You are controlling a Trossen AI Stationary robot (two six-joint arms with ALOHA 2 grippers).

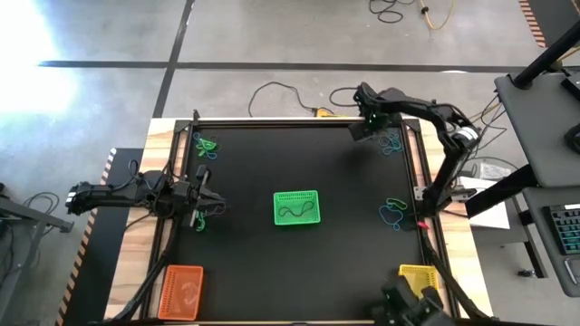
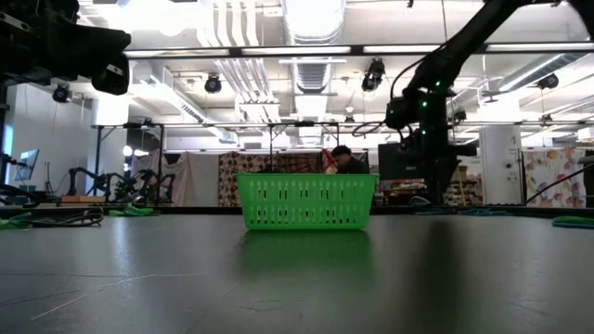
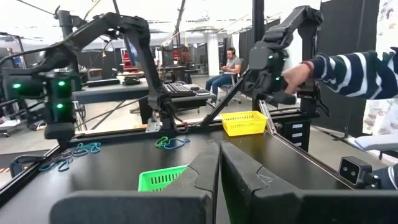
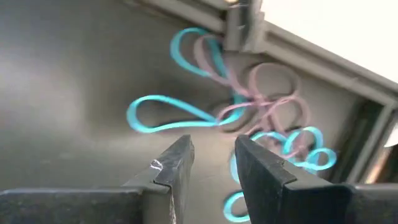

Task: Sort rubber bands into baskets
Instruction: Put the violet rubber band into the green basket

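A green basket [image 1: 296, 207] stands mid-table with a dark squiggle inside. An orange basket [image 1: 181, 292] sits at the near left corner and a yellow basket [image 1: 419, 276] at the near right. Blue rubber bands [image 1: 391, 140] lie tangled in the far right corner, with more [image 1: 392, 214] at the right edge. Green bands [image 1: 207, 145] lie at the far left. My right gripper [image 4: 211, 168] hovers open, pointing down over the far-right blue bands [image 4: 168, 115], nothing between its fingers. My left gripper [image 3: 219, 171] waits shut at the table's left, beside green bands [image 1: 199, 220].
A raised frame rail [image 1: 419, 172] runs around the table, close to the far-right bands. Beyond the near right corner, a person's striped sleeve [image 3: 354, 71] reaches to another dark arm [image 3: 273, 68]. Cables [image 1: 290, 95] lie on the floor past the far edge.
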